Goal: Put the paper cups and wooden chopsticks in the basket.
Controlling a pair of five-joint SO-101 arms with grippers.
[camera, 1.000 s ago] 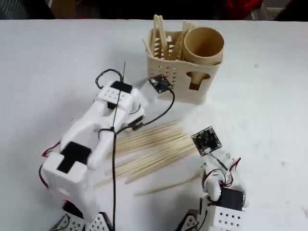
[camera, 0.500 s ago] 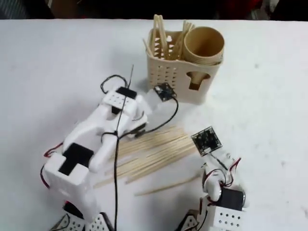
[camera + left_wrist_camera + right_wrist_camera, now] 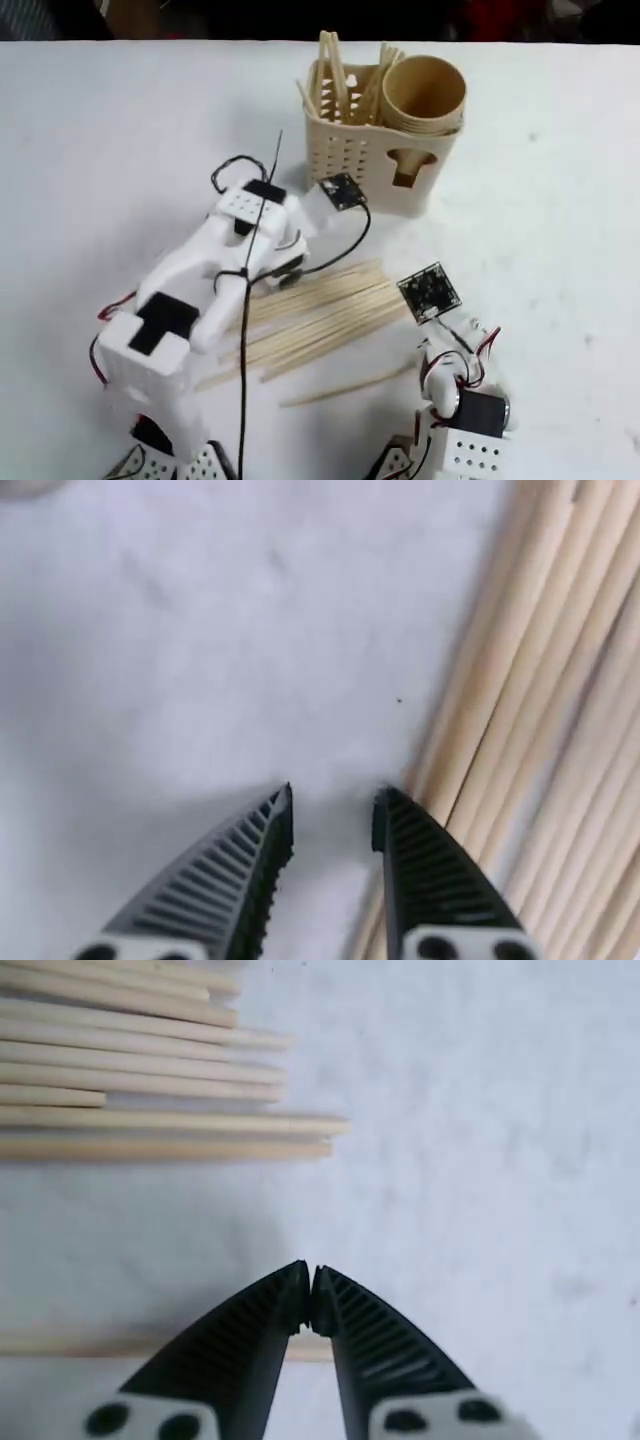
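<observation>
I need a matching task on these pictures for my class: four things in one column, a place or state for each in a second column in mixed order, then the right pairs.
Things:
1. paper cups
2. loose chopsticks
3. left gripper
4. right gripper

Places or states:
A. shut
B. lying flat on the table
C. standing in the basket
D. open

Pairs: 1-C, 2-B, 3-D, 4-A.
</observation>
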